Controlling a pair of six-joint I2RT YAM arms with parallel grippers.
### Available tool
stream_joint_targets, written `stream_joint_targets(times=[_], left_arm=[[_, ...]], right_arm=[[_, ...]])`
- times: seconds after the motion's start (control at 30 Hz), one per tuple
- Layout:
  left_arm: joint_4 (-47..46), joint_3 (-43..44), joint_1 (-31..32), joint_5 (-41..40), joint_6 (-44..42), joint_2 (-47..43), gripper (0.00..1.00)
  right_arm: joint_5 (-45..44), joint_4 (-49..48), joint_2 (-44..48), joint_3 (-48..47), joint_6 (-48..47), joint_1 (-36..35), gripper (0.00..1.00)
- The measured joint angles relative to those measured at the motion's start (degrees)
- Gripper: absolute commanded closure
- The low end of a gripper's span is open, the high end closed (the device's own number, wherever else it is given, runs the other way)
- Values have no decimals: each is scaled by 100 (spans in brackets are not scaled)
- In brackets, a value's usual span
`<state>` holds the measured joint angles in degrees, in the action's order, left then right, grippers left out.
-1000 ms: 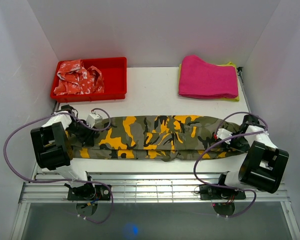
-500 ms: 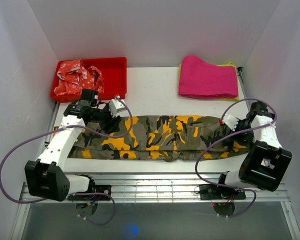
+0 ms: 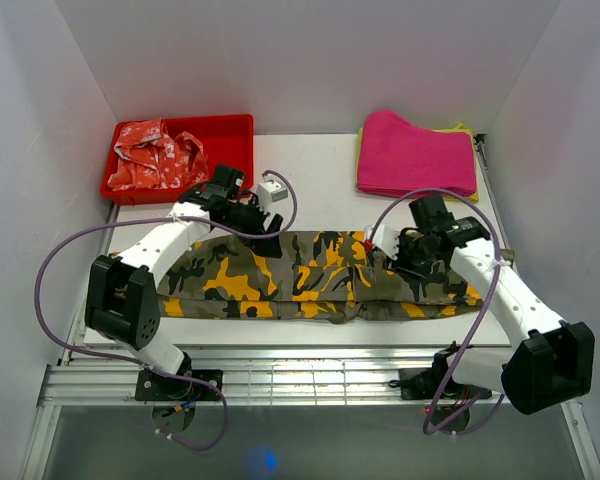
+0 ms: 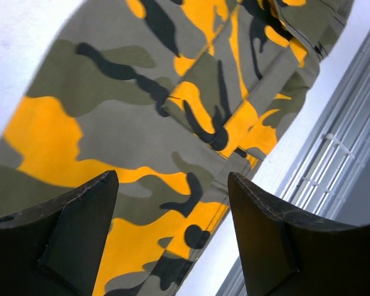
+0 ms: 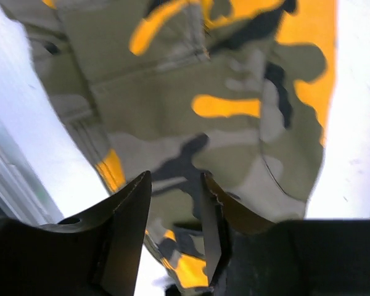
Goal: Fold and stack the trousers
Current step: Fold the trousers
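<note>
Long olive, black and orange camouflage cloth trousers lie in a strip along the white table's near edge. Soft, floppy, light stuff, so I'd grab the ends. Left gripper is wide and empty. Right gripper looks narrow, and I can't tell if it's pinching cloth.

olive, grey, black and orange camouflage trousers, red tray
</note>
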<state>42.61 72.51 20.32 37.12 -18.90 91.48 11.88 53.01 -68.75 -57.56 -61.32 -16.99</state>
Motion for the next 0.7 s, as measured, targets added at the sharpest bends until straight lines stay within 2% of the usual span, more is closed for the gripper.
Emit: stream_joint_targets(times=[0.17, 0.3, 0.33, 0.43, 0.5, 0.53, 0.7], left_arm=[[-92, -640, 323, -94, -15, -151, 20], [-243, -1495, 627, -511, -267, -743, 23], [-260, -1659, 778, -619, -354, -953, 24], [-380, -1906, 1266, -966, -568, -1488, 27], [-529, -1906, 1456, -1021, -636, -1626, 28], [-579, -1884, 1491, -1019, -651, -1624, 29], [-837, -1593, 1735, -1038, -404, -940, 30]], right_arm=[[-136, -291, -404, 94, 944, -1115, 59], [-302, -599, -529, 428, 1410, -1696, 59], [-334, -643, -531, 509, 1502, -1799, 67], [-315, -660, -525, 610, 1812, -1987, 71], [-262, -748, -420, 680, 1998, -1989, 79], [-247, -767, -326, 726, 2070, -1989, 84], [-278, -966, 138, 1029, 2356, -1989, 91]])
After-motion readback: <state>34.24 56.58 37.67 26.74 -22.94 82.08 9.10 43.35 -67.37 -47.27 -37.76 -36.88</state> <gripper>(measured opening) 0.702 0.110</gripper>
